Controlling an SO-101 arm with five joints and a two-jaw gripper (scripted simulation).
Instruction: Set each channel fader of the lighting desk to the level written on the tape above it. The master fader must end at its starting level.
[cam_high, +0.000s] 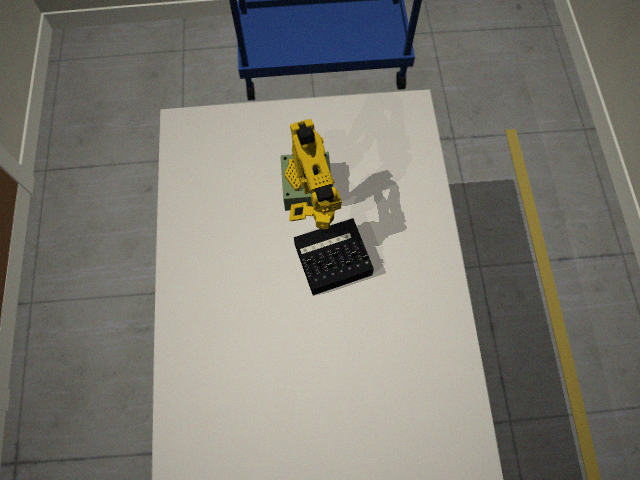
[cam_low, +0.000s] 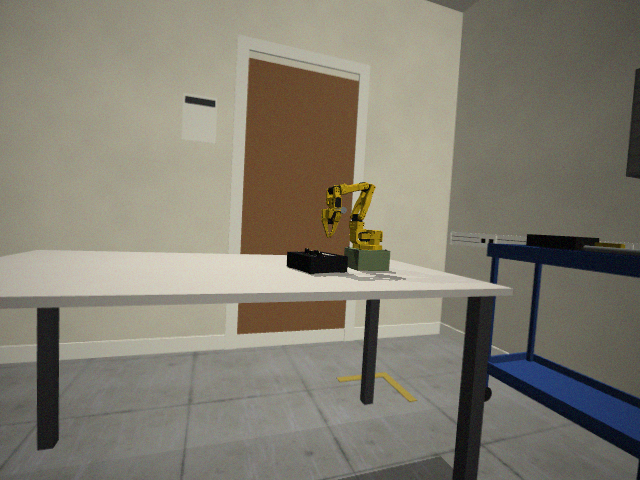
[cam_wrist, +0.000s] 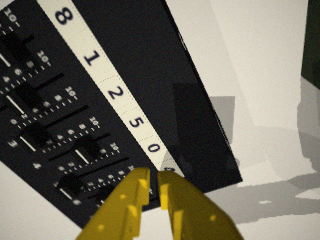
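The black lighting desk lies on the table. Its tape reads 8, 1, 2, 5, 0, 4. In the wrist view the first fader is high, the third fader is low, the fourth fader is around mid-slot and the fifth fader is near its low end. The second fader has an unclear exact level. The sixth is partly behind a finger; the master is hidden. My gripper is shut and empty, raised above the desk's tape-side edge.
The arm's green base block stands just behind the desk on the white table. A blue cart stands beyond the table's end. The arm's shadow falls beside the desk.
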